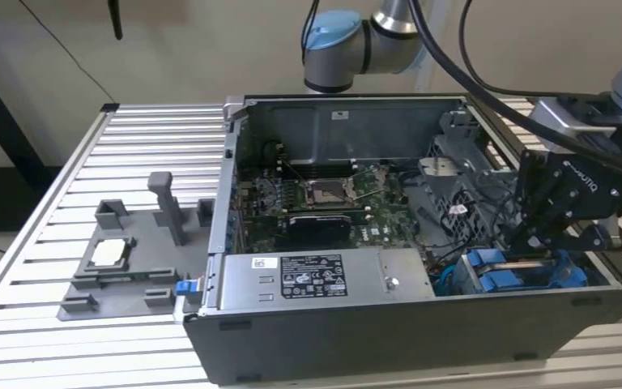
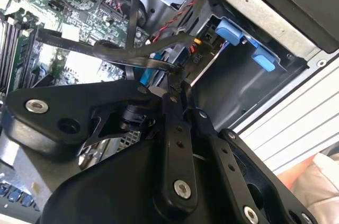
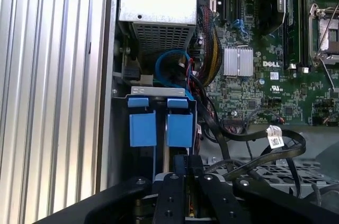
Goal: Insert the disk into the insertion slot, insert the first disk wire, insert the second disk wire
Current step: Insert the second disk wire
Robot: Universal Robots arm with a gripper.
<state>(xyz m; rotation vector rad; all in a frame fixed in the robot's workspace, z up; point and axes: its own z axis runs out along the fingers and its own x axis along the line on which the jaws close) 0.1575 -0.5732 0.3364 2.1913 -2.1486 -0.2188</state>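
The arm is down inside the open computer case point(image 1: 398, 356) now, at the corner on the exterior view's right, with the black gripper point(image 1: 543, 243) lowered right over the drive bay. The disk point(image 1: 511, 271) sits in that bay, its blue carrier tabs poking up just beside the grey power-supply box point(image 1: 311, 279) that runs along the case's near edge. In the first wrist view the 2 blue tabs of the disk point(image 3: 159, 126) stand side by side in the slot, seated between the case wall and the motherboard point(image 3: 265, 65), and the gripper point(image 3: 183, 173) hangs close above them, its fingers drawn almost together. What they pinch, if anything, I cannot tell; the tips are lost among dark parts there. A black cable point(image 3: 265, 150) with a small white tag loops across just beside the gripper, and a blue cable point(image 3: 172, 68) curls between the disk and the power-supply box. In the second wrist view the gripper point(image 2: 177, 89) sits in a tangle of black cable, with the disk's blue tabs point(image 2: 241, 38) visible past it against the case wall. Out on the slatted table point(image 1: 52, 219), right beside the case, a grey fixture point(image 1: 127, 267) stands with a small square chip point(image 1: 111, 253) resting on it.
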